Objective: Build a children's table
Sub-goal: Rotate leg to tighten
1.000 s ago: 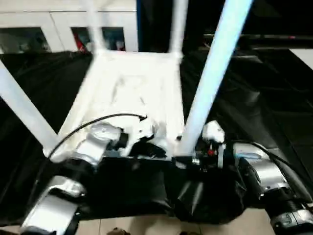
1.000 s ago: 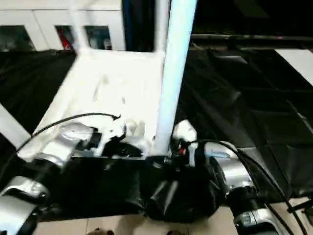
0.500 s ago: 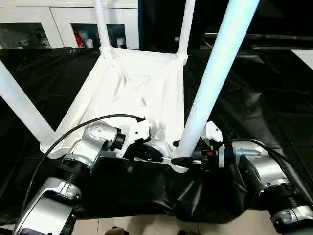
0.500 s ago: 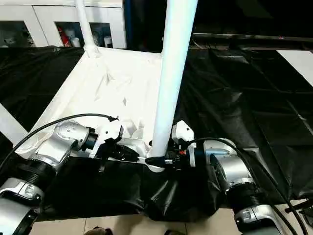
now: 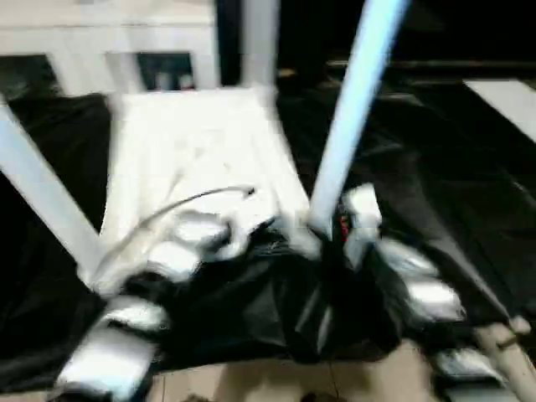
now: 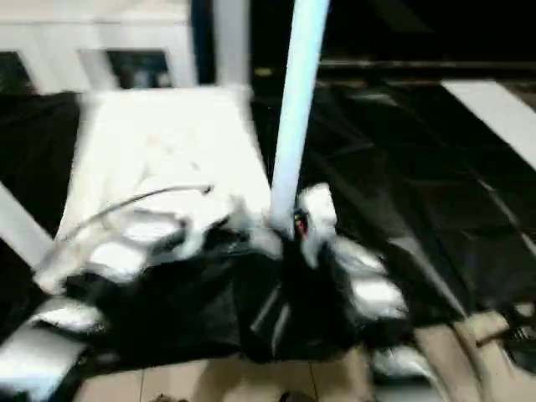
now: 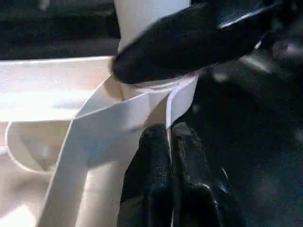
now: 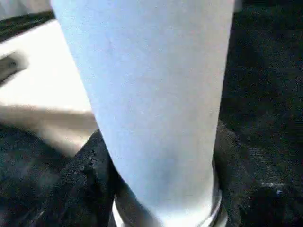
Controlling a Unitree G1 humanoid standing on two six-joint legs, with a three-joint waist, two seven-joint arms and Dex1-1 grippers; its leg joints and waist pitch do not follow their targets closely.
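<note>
The children's table lies upside down on black sheeting, its white underside (image 5: 193,142) facing up with legs standing in the corner sockets. The near right leg (image 5: 352,109) rises from the corner closest to me. My right gripper (image 8: 161,189) is shut on the base of this leg, one black finger (image 8: 90,179) on each side, and a finger (image 7: 189,42) also wraps the leg in the left wrist view. My left gripper (image 7: 170,156) is shut on the thin rim (image 7: 168,109) of the top beside that socket. Another leg (image 5: 42,201) stands at the near left.
Black sheeting (image 5: 435,151) covers the surface around the table and hangs over its near edge. White cabinets (image 5: 126,50) stand at the back. A strip of light floor (image 5: 251,385) runs along the bottom of the head views.
The head views have swung and blurred, so the camera has moved. Both grippers stay at the near right corner, and the right fingers have closed in on the leg.
</note>
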